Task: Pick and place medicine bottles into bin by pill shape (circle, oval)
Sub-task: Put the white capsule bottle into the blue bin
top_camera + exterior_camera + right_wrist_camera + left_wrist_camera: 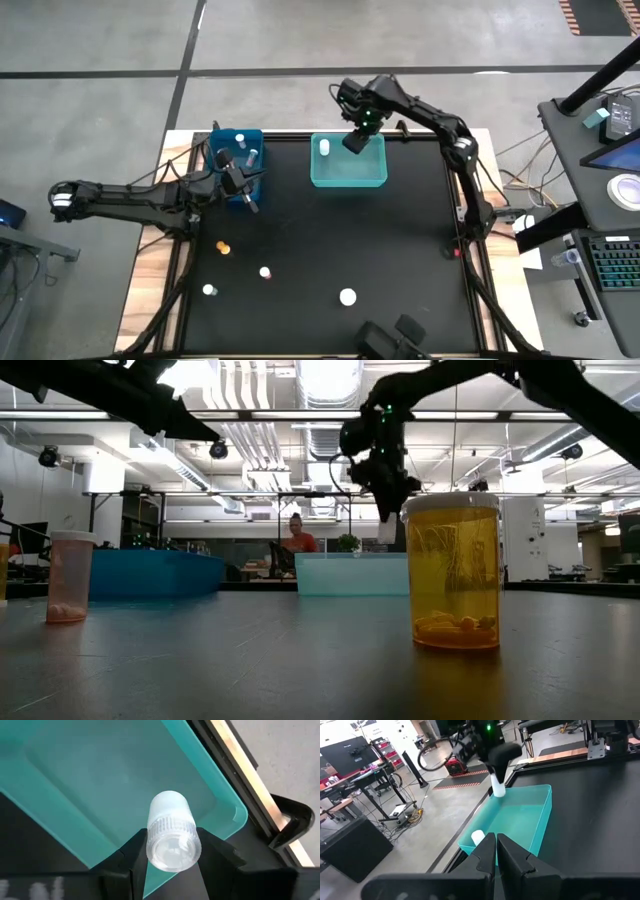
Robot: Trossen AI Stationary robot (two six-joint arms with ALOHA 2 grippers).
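A: Any label you can read on the amber bottle [451, 572] standing nearest in the low view?

B: None. Its side shows the pills inside and some marks, no legible print.

A: And the white bottle [172, 832] seen in the right wrist view, above the teal bin [100, 795]?

B: Plain cap, ribbed rim, no lettering. The bin's walls are bare too.

A: The blue bin [238, 160] left of the teal one?

B: No markings that can be made out.

A: The screens to the right of the table [330, 240]?

B: Too small to read. Nothing legible anywhere.
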